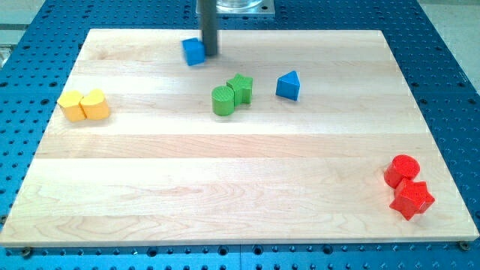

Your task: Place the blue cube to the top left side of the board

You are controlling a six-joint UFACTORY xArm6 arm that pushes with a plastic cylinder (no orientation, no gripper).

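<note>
My rod runs out of the view's top edge, so its upper length and the arm are cut off. My tip sits just right of the blue cube; whether they touch, I can't tell. The metal mount plate at the far side is cropped by the top edge. The green cylinder hides part of the green star behind it. The red star covers the red cylinder's near side. The board's near corners are a little above the bottom edge.
</note>
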